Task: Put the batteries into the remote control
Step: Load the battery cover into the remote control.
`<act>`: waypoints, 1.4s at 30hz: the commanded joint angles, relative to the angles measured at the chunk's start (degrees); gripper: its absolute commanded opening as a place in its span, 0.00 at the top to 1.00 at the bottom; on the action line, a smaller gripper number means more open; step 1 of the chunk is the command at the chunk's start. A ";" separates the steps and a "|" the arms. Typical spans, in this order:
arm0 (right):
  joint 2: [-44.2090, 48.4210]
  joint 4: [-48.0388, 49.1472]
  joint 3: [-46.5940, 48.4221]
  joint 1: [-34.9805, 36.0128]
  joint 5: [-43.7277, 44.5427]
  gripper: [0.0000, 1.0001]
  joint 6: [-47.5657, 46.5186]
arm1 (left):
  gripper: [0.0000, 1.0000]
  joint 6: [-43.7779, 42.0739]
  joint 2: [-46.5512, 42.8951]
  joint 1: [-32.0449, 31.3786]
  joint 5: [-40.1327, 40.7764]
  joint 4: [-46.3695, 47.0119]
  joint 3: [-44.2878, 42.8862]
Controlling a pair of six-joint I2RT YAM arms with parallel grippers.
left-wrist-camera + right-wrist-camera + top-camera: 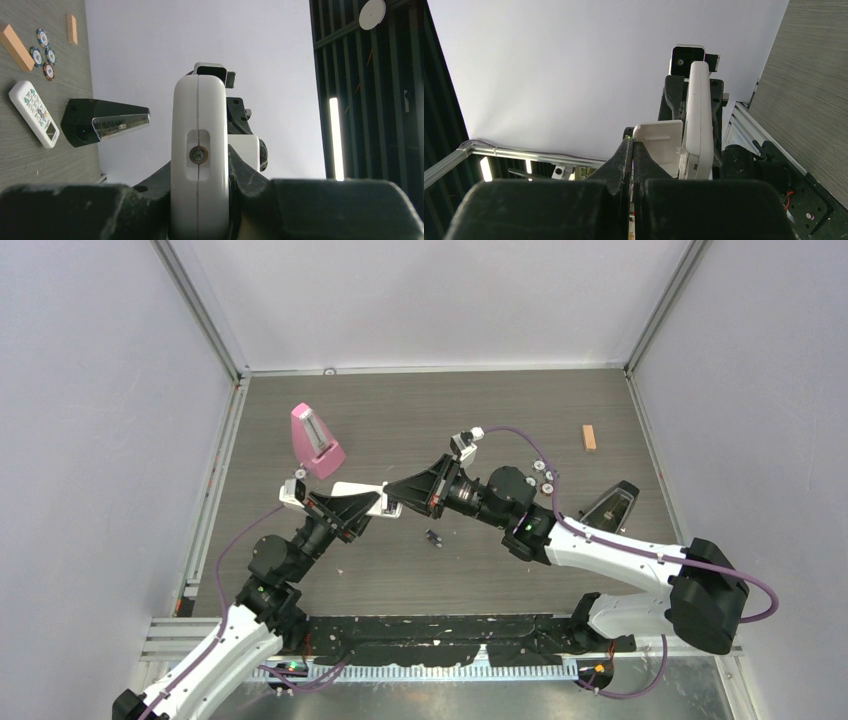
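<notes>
My left gripper point(360, 508) point(200, 200) is shut on the long white remote control point(352, 490) point(200, 150) and holds it edge-on above the table. In the right wrist view the remote control point(699, 115) stands on edge with a white battery cover point(661, 142) hinged out from its side. My right gripper point(402, 490) point(632, 145) is shut, its tips against that cover's edge. Whether the cover is pinched I cannot tell. Two small dark batteries lie on the table below the two grippers.
A pink metronome point(315, 440) stands behind the left gripper. A black metronome point(610, 508) point(105, 122) stands at the right. Poker chips point(540, 475) point(44, 50), wooden blocks point(589, 437) point(16, 46) and a shorter remote with a display point(34, 112) lie on the table.
</notes>
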State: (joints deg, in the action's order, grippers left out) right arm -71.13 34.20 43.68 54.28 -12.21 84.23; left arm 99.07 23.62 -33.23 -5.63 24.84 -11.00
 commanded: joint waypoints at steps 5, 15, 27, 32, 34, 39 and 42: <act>3.50 -2.18 -1.83 0.21 2.74 0.87 -1.53 | 1.00 0.55 -0.42 0.22 -0.27 4.16 -2.40; 5.83 -5.28 -3.26 0.23 3.57 0.75 -1.96 | 1.00 0.36 0.11 0.20 -0.17 4.04 -2.36; 7.87 -11.81 -2.06 0.17 5.20 0.66 -3.89 | 1.00 0.05 -1.08 0.19 0.26 -2.54 -3.58; 7.03 -16.24 -0.14 0.23 4.52 0.62 -4.86 | 1.00 -0.18 -1.82 0.19 0.43 -7.67 -4.58; 6.72 -18.48 0.70 0.25 4.21 0.62 -5.70 | 1.00 -0.11 -1.91 0.20 0.48 -8.08 -4.49; 5.25 -23.91 3.16 0.26 2.56 0.65 -8.06 | 1.00 -0.23 -1.59 0.19 0.02 -8.25 -4.63; 4.67 -27.65 4.90 0.45 2.20 0.65 -9.64 | 1.00 -0.43 -1.26 0.19 -0.53 -8.99 -4.92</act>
State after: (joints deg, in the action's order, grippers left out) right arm -65.63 12.69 44.84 54.28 -9.19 78.13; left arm 98.70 22.39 -33.23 -5.61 14.11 -12.21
